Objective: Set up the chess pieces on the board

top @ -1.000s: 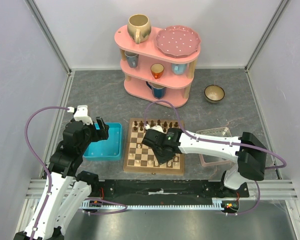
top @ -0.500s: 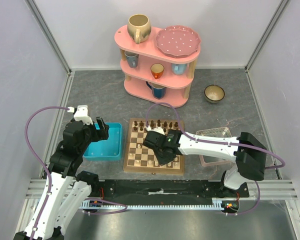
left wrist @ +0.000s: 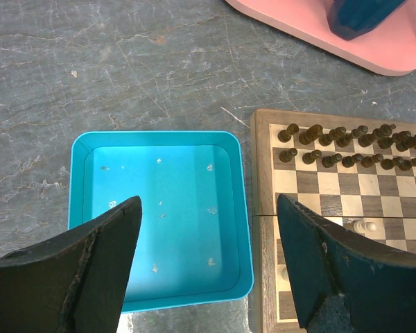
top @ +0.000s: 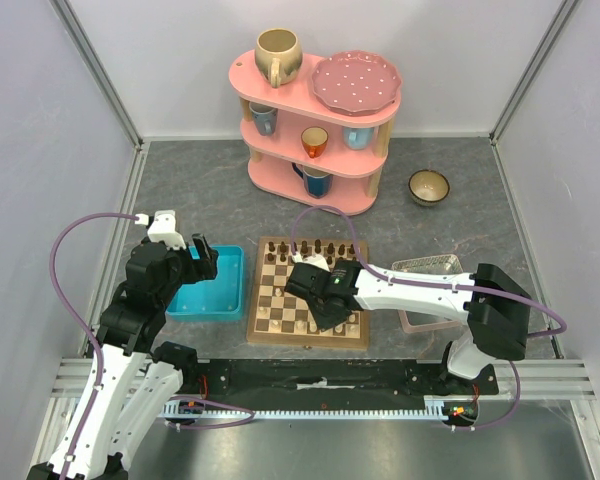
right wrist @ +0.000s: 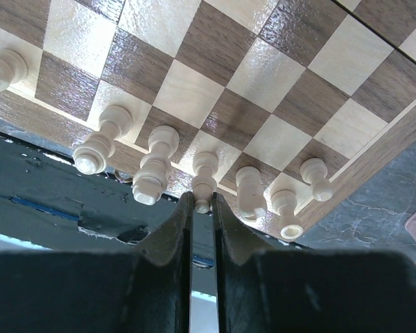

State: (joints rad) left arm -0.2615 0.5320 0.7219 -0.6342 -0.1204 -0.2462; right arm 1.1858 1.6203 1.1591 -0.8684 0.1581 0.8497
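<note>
The board (top: 280,298) lies in the middle of the table, with dark chessmen (top: 315,250) in its two far rows. Pale chess pieces (right wrist: 156,170) stand along its near row. My right gripper (right wrist: 203,202) hangs over that near row (top: 330,318), shut on the top of a slim pale piece (right wrist: 205,173) that stands upright on an edge square. More pale pieces (right wrist: 249,191) stand close on both sides of it. My left gripper (left wrist: 208,208) is open with nothing between its fingers, above the turquoise tray (left wrist: 159,136) left of the board (left wrist: 308,184).
A pink three-tier shelf (top: 315,120) with cups and a plate stands behind the board. A small bowl (top: 429,186) sits at the back right. A clear pink-rimmed tray (top: 425,268) lies right of the board, under my right arm. The turquoise tray (top: 205,300) holds only specks.
My right gripper has edged slightly toward the board's near edge with the pale piece between its fingers. The left arm has not moved.
</note>
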